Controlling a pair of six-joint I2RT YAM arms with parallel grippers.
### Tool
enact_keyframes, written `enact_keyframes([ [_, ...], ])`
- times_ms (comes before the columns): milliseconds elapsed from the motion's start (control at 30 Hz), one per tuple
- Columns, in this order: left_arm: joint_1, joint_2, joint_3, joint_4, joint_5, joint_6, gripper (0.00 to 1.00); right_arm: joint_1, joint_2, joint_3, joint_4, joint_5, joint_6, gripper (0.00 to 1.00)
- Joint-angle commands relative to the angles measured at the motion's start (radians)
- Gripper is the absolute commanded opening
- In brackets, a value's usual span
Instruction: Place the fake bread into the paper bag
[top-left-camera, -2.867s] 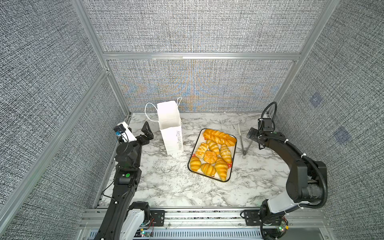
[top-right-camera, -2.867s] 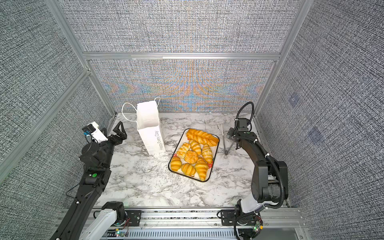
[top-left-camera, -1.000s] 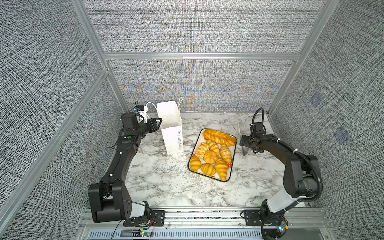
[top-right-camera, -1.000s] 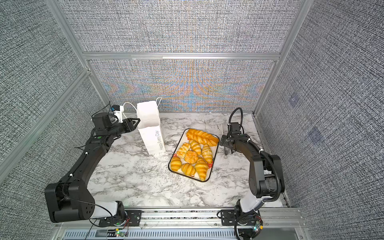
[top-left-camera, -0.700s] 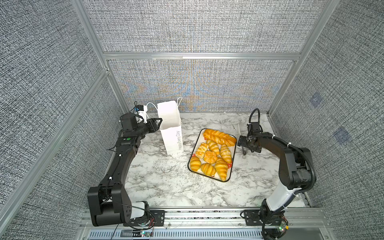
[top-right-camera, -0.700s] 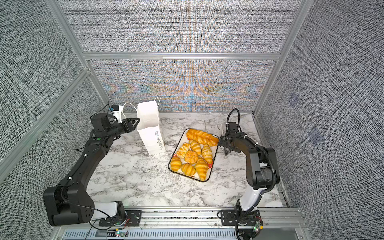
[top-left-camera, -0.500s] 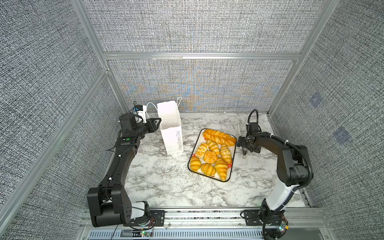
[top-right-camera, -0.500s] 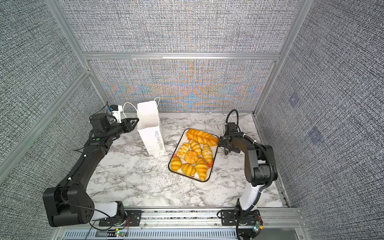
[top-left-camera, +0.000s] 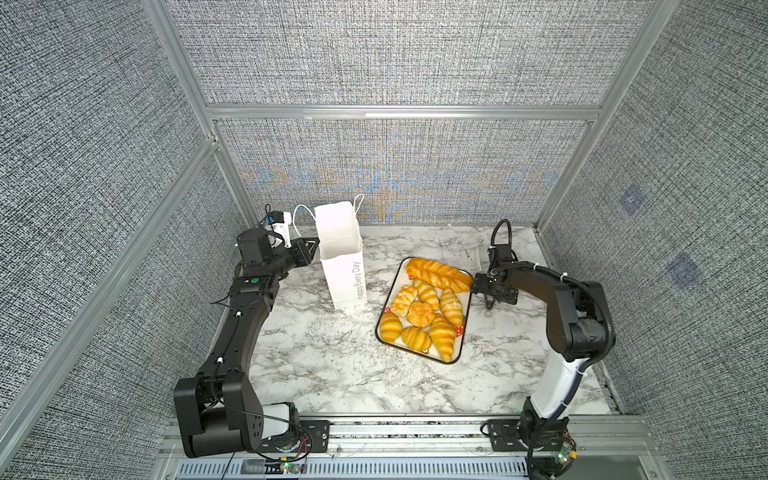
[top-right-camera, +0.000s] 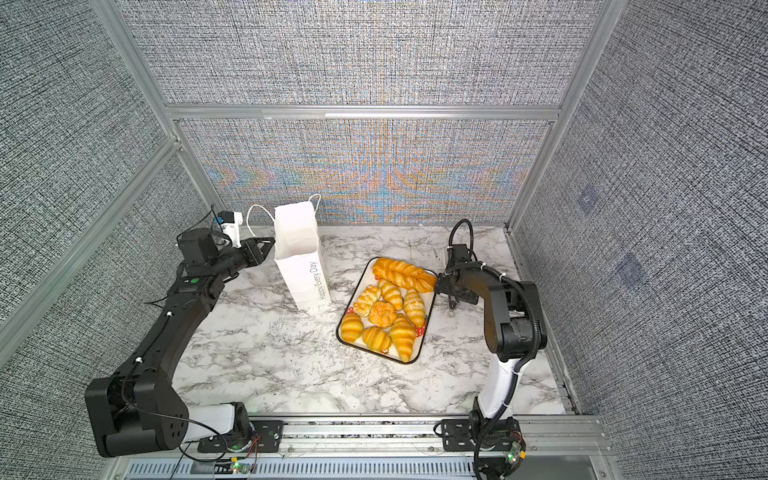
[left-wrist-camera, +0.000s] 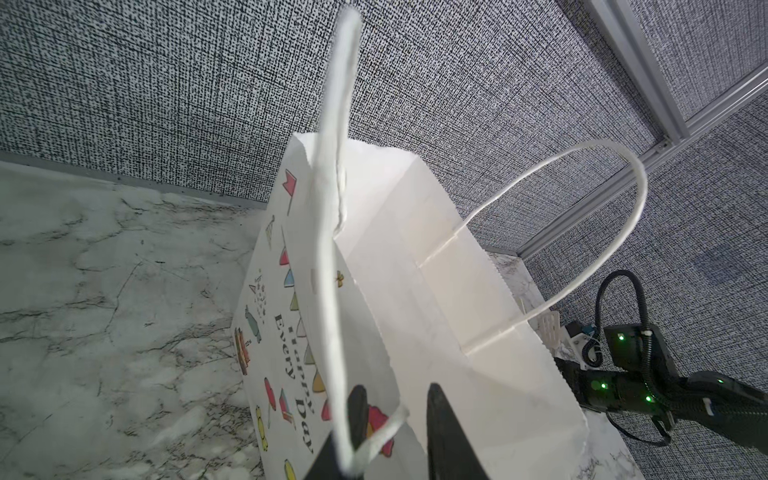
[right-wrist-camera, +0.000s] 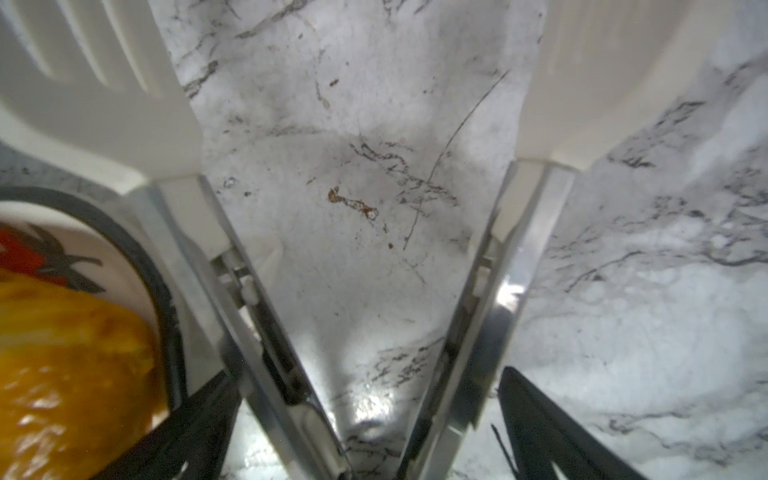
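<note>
Tray (top-left-camera: 460, 347): fake bread (top-left-camera: 424, 307) aboard. Paper bag (top-left-camera: 343, 257) left of tray; left gripper (left-wrist-camera: 395, 390) fingers narrowly apart astride its rim. Right gripper (right-wrist-camera: 365, 378), right of tray: fingers wide, straddling tongs (right-wrist-camera: 187, 232).

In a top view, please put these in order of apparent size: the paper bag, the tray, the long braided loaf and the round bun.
1. tray
2. paper bag, though its top stands nearer the camera, which enlarges it
3. long braided loaf
4. round bun

Tool (left-wrist-camera: 395, 401) straddling paper bag (left-wrist-camera: 436, 291) rim, cord handle (left-wrist-camera: 332, 208)
</note>
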Motion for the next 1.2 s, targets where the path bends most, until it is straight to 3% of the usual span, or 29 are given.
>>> enact_keyframes([
  [0,0.002,-0.008,0.0,0.034,0.009,-0.002,0.22,0.0,0.003,0.01,-0.015,0.022,-0.003,0.93],
  [567,0.011,-0.017,-0.013,0.05,0.008,-0.01,0.21,-0.013,0.075,0.105,-0.069,0.023,-0.022,0.9],
  [1167,0.022,-0.019,-0.018,0.057,0.018,-0.021,0.21,-0.023,0.049,0.065,-0.047,-0.004,-0.02,0.72],
])
